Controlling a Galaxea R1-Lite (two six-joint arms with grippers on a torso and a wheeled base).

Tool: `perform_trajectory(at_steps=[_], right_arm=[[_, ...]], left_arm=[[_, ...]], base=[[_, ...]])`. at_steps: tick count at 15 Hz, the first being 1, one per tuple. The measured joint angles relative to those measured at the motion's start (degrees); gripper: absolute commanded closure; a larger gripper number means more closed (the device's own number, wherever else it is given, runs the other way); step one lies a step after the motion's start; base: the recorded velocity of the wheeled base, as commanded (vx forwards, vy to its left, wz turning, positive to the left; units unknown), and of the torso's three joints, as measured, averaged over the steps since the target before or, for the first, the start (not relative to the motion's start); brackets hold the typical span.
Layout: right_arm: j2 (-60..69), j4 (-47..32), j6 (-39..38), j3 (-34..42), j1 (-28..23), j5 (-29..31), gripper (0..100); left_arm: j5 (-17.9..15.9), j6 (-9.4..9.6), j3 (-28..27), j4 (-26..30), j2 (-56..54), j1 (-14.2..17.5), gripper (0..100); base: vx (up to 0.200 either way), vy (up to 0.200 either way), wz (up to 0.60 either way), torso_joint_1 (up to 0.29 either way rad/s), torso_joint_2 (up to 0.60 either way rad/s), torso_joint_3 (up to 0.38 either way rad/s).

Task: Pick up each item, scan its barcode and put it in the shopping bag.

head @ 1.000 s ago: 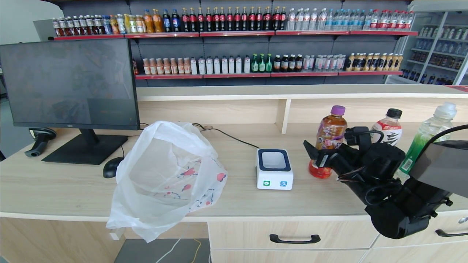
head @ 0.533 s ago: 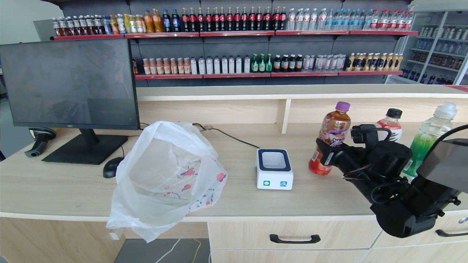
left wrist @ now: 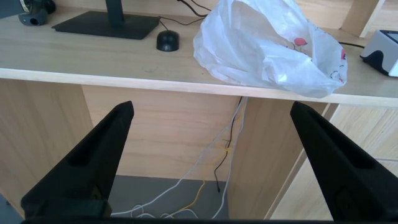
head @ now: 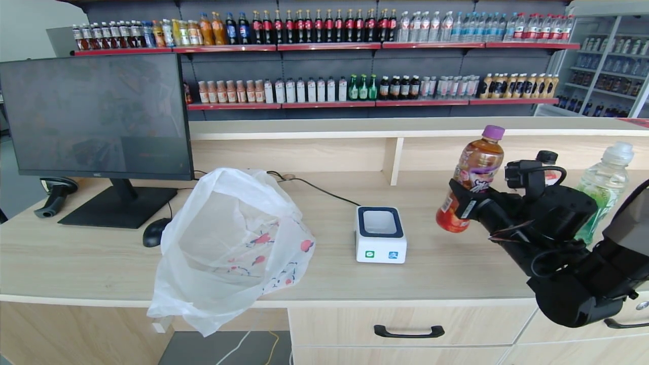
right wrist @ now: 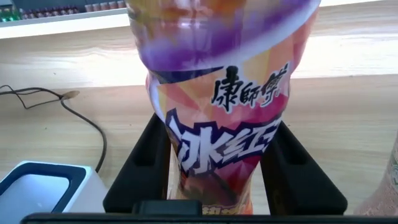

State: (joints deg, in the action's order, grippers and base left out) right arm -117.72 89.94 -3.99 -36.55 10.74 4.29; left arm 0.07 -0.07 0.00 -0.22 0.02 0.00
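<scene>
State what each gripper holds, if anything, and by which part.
The right gripper grips the purple-capped bottle around its lower body; the left gripper is open and empty.

Drink-stocked shelves (head: 324, 48) line the dark wall (head: 324, 113) behind a wooden counter (head: 76, 263).

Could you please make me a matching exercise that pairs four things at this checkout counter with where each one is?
1 purple-capped bottle
2 shopping bag
3 scanner
4 mouse

A beside the monitor stand
B held in the right gripper, off the counter
C drooping over the counter's front edge
D mid-counter, window facing up

Pairs: 1-B, 2-C, 3-D, 4-A
</scene>
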Motion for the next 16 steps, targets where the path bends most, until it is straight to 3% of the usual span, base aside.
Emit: perform_trajectory(at_steps=[9,16], right_arm=[[11.19,0.02,0.02,9.84,1.74,0.02,100],[23.27,-0.04,0.20,23.27,7.14,0.02,100]], left_arm=[[0.00,-0.02,0.00,-0.02,0.00,0.00,0],[0.00,0.00,0.00,0.00,0.00,0.00,0]], base=[[0.000,0.000,0.00,0.000,0.00,0.000],[0.000,0.000,0.00,0.000,0.00,0.000]])
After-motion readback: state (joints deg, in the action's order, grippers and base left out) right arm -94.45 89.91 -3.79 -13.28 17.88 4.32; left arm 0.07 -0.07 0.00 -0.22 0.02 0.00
